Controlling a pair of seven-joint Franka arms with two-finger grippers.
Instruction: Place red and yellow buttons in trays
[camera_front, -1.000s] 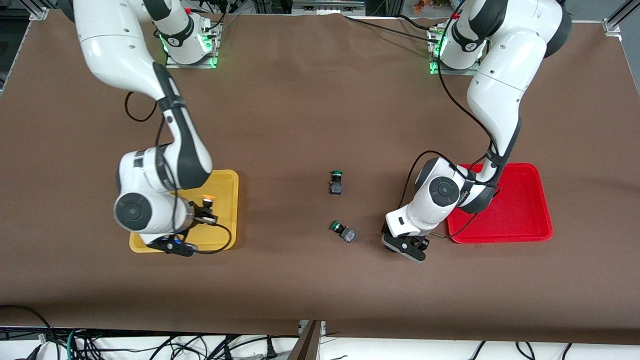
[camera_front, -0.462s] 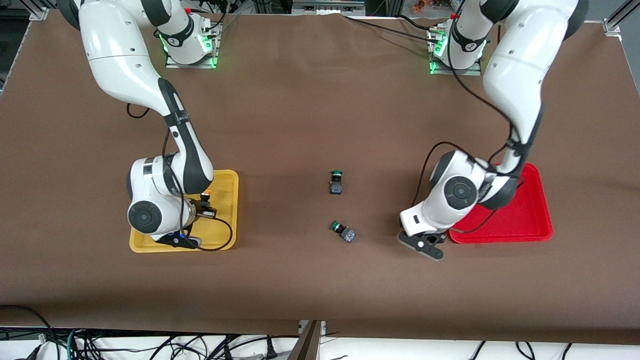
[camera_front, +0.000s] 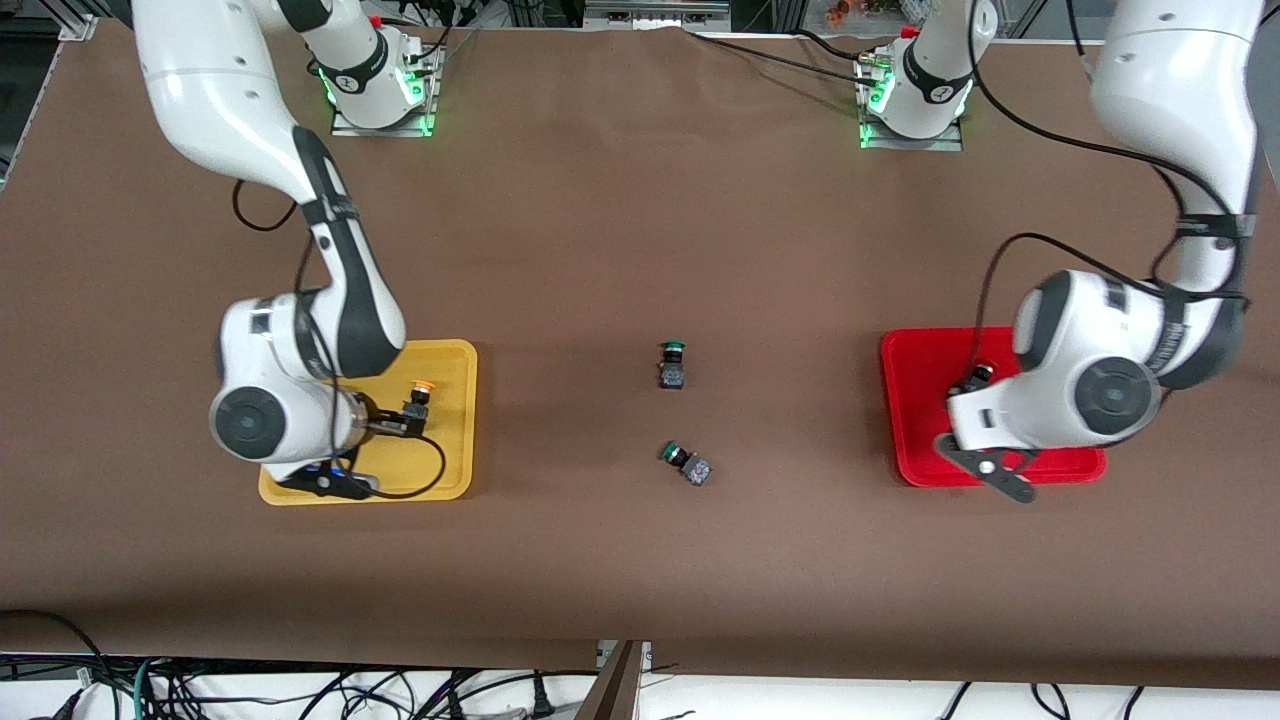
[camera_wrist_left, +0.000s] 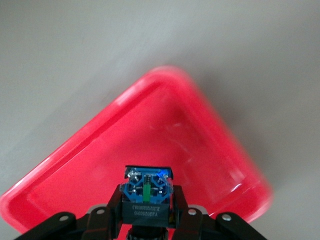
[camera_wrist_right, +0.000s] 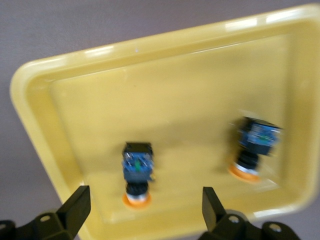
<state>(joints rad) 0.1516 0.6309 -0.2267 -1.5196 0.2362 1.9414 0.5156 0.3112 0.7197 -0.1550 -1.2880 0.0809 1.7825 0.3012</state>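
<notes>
**Two arms over their trays, one switch held and two set down**

The left gripper (camera_wrist_left: 147, 220) hangs over the shallow red plastic tray (camera_front: 915, 400) at the left arm's end of the table, its jaws clamped on the dark blocky body of a push-button switch (camera_wrist_left: 148, 197). The blue terminal face of this switch points up toward the wrist camera; its cap cannot be seen in the left wrist view. In the front view a red-capped button (camera_front: 983, 372) shows over the red tray beside the left arm's wrist.

The right gripper (camera_wrist_right: 145, 212) hangs over the shallow yellow plastic tray (camera_front: 455, 420) at the right arm's end of the table, jaws spread apart and holding nothing. Two orange-yellow-capped switches lie on this tray's floor, apart from each other: one (camera_wrist_right: 137, 175) between the spread fingers in the right wrist view, the other (camera_wrist_right: 252, 147) nearer a tray wall.

Two green-capped switches rest on the brown table covering (camera_front: 640, 200) between the trays, one (camera_front: 672, 365) farther from the front camera than the other (camera_front: 687, 464).
</notes>
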